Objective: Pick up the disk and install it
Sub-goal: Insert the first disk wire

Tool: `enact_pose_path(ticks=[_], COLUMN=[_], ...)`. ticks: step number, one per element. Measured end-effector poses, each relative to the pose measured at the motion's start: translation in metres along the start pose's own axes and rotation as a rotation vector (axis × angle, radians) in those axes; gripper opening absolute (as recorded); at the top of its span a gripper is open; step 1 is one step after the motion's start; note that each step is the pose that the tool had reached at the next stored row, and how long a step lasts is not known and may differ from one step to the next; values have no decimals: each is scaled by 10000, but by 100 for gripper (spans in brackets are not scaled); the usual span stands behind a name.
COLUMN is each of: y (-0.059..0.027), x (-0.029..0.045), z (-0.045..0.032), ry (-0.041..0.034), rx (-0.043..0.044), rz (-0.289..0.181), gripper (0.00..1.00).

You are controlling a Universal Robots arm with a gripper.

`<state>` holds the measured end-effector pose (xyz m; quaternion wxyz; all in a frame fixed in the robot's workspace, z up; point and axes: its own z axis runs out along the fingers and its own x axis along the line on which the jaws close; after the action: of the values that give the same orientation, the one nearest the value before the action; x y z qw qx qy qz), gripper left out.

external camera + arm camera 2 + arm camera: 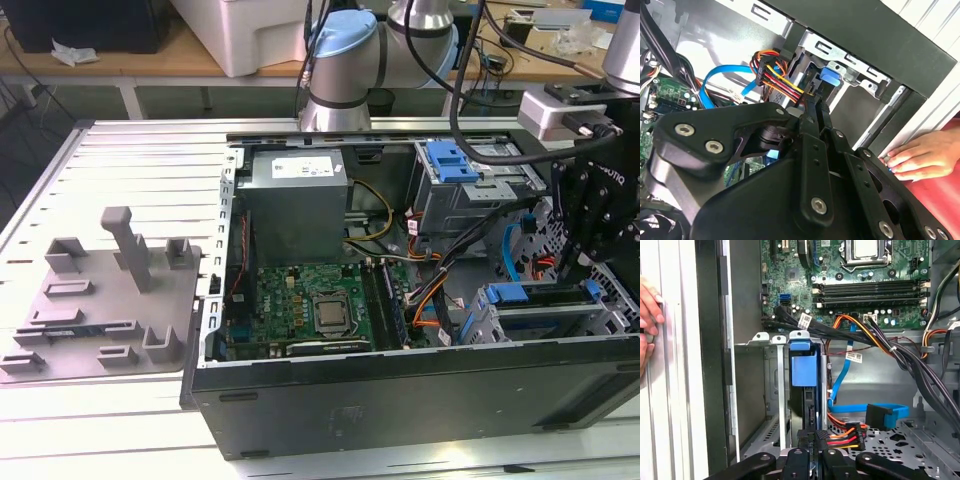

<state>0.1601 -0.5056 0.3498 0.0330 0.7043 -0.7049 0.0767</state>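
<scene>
Our jaws sit pinched together, holding nothing visible, just behind the disk (804,372), which stands on edge in its metal cage (771,385). We judge installing is in hand; seating it calls for a straight push, clear of the cables (845,437).

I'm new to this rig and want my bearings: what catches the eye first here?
The open PC case, motherboard bared, fills the middle of the exterior view. The end effector reaches to the blue-railed disk in its drive cage; a hand rests beside the case.
</scene>
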Motion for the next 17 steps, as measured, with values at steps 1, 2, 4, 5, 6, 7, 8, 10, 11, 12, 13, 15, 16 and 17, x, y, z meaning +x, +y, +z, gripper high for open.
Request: enact_pose_path(ticks=[1, 2, 4, 5, 6, 7, 8, 10, 11, 12, 13, 15, 16, 17], y=[1, 1, 0, 1, 1, 1, 1, 0, 1, 1, 1, 1, 1, 1], x=[0, 1, 1, 1, 4, 9, 16, 33, 51, 58, 65, 80, 92, 99], z=[0, -1, -1, -1, 0, 0, 2, 4, 7, 9, 9, 12, 13, 15], ry=[0, 1, 0, 0, 1, -5, -22, -78, -206, -280, -356, -518, -579, -607], rx=[1, 2, 4, 5, 5, 5, 5, 4, 3, 3, 2, 1, 0, 0], rz=[1, 1, 1, 2, 2, 2, 3, 7, 18, 23, 29, 42, 47, 50], gripper=[16, 16, 16, 16, 16, 16, 16, 16, 16, 16, 16, 16, 16, 16])
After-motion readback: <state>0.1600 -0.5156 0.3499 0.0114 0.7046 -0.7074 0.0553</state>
